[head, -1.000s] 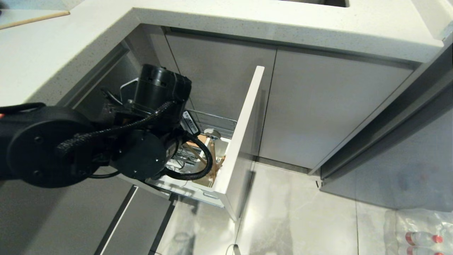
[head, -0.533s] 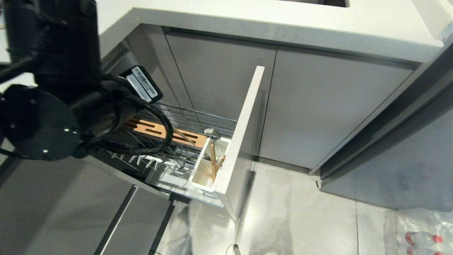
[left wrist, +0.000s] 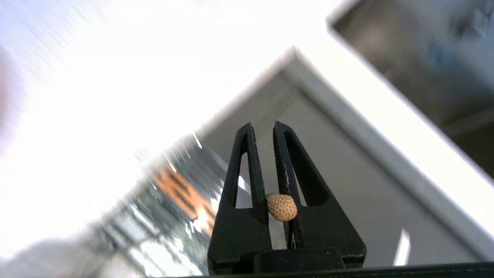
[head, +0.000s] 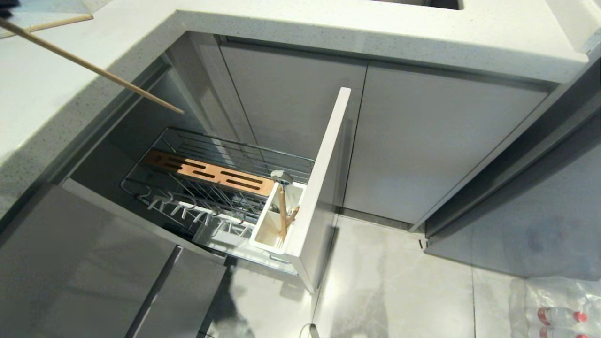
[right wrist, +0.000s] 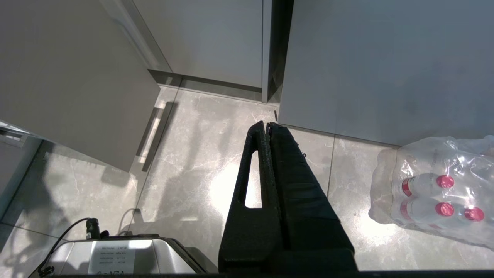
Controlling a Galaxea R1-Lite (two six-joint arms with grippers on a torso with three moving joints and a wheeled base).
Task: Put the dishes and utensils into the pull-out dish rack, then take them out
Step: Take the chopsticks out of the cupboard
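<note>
Head view: left arm, which filled rack area a second ago, now gone from frame; only chopstick (head: 94, 68) it carries slants over worktop (head: 47, 84) edge, above pull-out dish rack (head: 206, 188)

Left wrist view: left tool (left wrist: 268, 162) clenched on chopstick butt

Second chopstick (head: 282, 211) and metal spoon (head: 281, 176) remain in white utensil cup (head: 272, 230)

Plate prongs bare, so unloading looks underway

Right tool (right wrist: 269, 127) pressed closed, parked over floor

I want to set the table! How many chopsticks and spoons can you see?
chopsticks: 2, one up in the air, one standing in the utensil cup
spoon: 1, in the utensil cup
Total: 3
</note>
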